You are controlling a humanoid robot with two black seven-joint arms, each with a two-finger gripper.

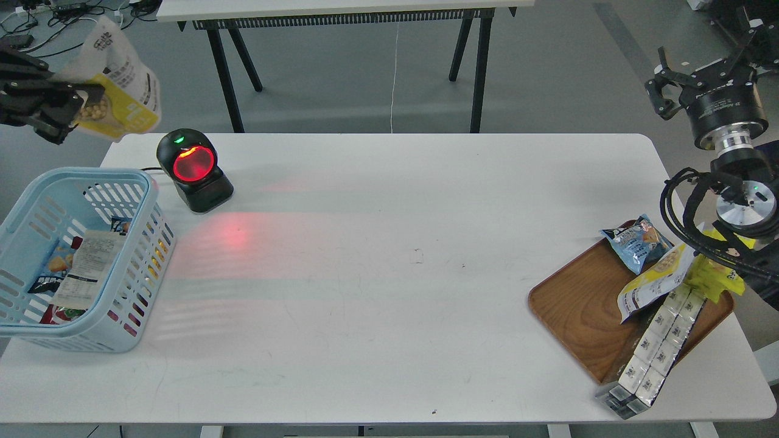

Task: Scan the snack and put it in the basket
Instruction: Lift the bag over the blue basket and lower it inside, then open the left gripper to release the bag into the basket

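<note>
My left gripper [72, 104] is shut on the snack [118, 85], a small white-and-yellow pouch with beige balls. It holds the pouch high at the far left, beyond the table's back edge and above and behind the light blue basket [141, 182]. The basket stands at the table's left end and holds several packs and a paper slip. My right gripper [663, 85] is raised at the far right beyond the table, open and empty.
A black barcode scanner [193, 170] with a glowing red window stands on the table right of the basket. A wooden tray [578, 304] at the right holds a blue pack [636, 240], a long yellow-and-white pouch [654, 280], a bright yellow pack [718, 274] and a box stack [654, 353].
</note>
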